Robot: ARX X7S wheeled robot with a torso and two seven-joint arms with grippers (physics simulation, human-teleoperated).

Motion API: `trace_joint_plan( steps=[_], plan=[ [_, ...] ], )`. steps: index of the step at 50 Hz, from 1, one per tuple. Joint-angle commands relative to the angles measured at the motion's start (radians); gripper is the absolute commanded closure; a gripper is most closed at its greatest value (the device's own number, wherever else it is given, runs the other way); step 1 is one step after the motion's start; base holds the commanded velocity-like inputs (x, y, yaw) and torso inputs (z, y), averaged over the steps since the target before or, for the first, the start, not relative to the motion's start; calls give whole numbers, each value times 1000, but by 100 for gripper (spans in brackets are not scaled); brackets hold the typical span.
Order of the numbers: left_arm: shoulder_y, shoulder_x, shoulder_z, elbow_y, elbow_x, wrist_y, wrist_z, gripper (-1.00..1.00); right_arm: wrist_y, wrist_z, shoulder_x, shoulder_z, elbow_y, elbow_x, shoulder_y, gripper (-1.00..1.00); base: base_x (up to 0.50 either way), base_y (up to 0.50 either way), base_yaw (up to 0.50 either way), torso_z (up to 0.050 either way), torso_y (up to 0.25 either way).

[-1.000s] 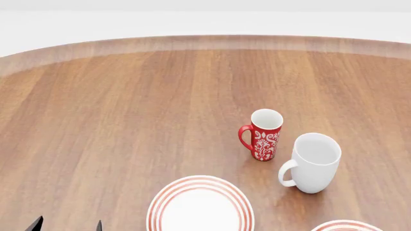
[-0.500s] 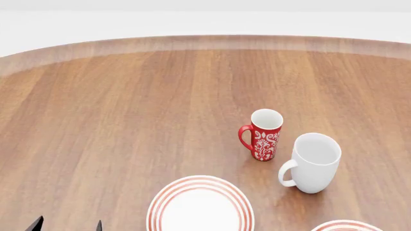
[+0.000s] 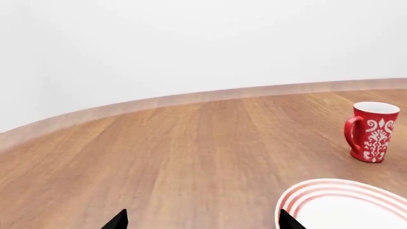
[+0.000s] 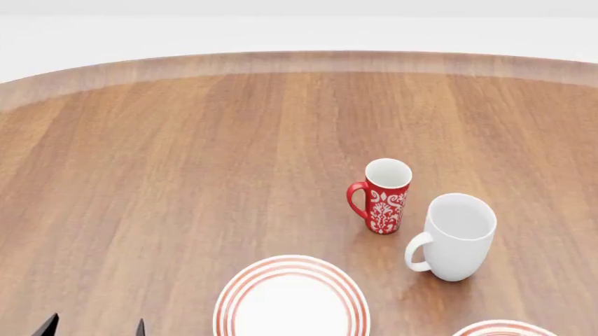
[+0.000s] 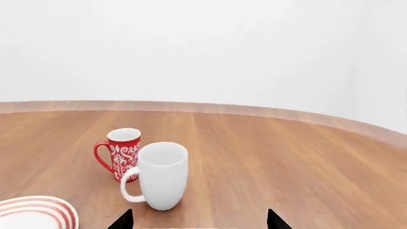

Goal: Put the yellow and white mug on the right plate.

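The yellow and white mug is out of view in every frame. The right plate (image 4: 505,327), white with red rings, shows only its far rim at the head view's bottom right edge. My left gripper (image 4: 94,329) shows only two dark fingertips at the head view's bottom left. In the left wrist view it (image 3: 202,222) is open and empty over bare wood. My right gripper (image 5: 199,222) is open and empty, just in front of the plain white mug (image 5: 159,175). It does not show in the head view.
A tall red white-patterned mug (image 4: 383,196) stands mid-table with the white mug (image 4: 455,236) to its near right. A left red-ringed plate (image 4: 291,301) lies at the front centre and shows in the left wrist view (image 3: 356,205). The round wooden table (image 4: 187,154) curves away at the back.
My left gripper's fingertips have shifted slightly left and up in the head view. The mugs and plates have not moved.
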Motion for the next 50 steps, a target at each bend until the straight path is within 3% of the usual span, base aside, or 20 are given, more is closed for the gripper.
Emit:
trace_joint_plan(
  steps=[1,27,50],
  plan=[
    [1,17,-26,2,13,5,20,-100,26,72,-21,32,-163,-26,7,-100,0,0,0,0,0],
    [-7,21,-27,-19,5,22,14,-100,-56,178,-229,-40,-57,-59,200,-100,0,0,0,0,0],
    [0,12,-36,5,-7,28,-2,-100,-70,166,-287,-134,14,-120,235,-100,0,0,0,0,0]
  ],
)
